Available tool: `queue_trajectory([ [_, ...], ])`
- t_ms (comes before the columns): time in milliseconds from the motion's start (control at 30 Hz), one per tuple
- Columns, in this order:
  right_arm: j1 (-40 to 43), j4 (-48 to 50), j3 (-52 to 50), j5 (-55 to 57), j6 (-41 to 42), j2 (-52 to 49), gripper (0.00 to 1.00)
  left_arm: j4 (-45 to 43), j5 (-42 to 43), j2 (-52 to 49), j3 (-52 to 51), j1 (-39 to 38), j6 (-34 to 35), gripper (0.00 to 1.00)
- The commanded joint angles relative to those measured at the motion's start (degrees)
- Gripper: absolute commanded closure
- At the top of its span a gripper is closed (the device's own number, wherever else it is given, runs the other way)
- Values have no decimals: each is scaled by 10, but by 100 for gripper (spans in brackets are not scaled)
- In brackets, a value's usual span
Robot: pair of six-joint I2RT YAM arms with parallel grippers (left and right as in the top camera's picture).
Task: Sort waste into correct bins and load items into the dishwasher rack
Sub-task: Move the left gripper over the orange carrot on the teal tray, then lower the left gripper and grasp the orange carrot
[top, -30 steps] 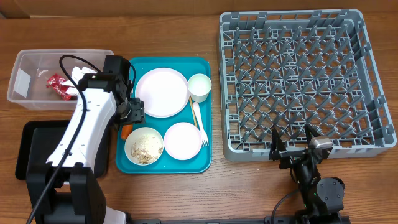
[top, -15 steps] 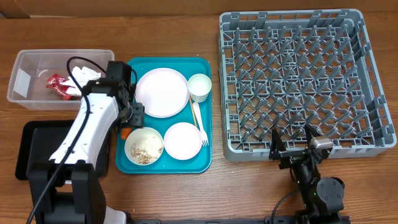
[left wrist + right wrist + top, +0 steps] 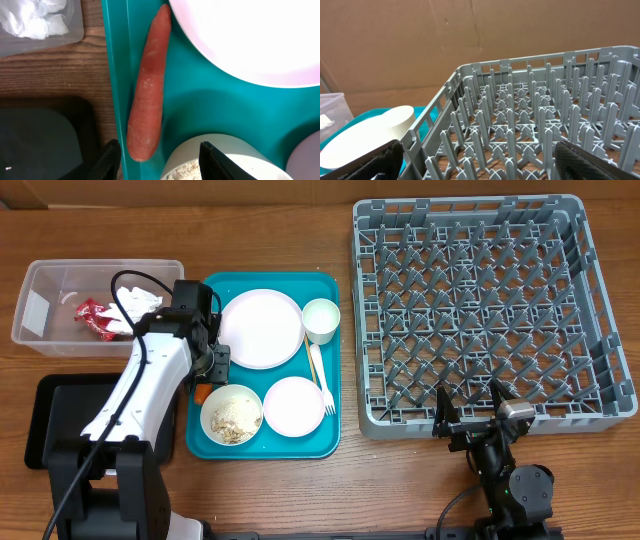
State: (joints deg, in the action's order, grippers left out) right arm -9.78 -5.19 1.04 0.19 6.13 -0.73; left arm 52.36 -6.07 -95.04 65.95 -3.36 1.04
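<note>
My left claw (image 3: 159, 150) stands half open astride the near end of the carrot (image 3: 150, 85), gripping nothing. My right claw (image 3: 477, 150) is fully open and empty, rack (image 3: 520, 115) ahead.

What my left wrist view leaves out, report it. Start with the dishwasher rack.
Observer: The dishwasher rack stands to the right of the teal tray, and nothing is loaded in it.
Operator: Now the right gripper. Say where it sits.
Observer: It is at the rack's near edge, pointing into the rack. Its fingers are wide open and hold nothing.
</note>
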Motion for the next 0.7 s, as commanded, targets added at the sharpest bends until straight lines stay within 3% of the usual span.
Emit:
queue_trajectory([
  [0, 2, 4, -6, -3, -2, 5, 0, -10, -18, -4, -12, 0, -13, 48],
  [667, 2, 4, -6, -3, -2, 5, 0, -70, -21, -66, -29, 1, -24, 49],
])
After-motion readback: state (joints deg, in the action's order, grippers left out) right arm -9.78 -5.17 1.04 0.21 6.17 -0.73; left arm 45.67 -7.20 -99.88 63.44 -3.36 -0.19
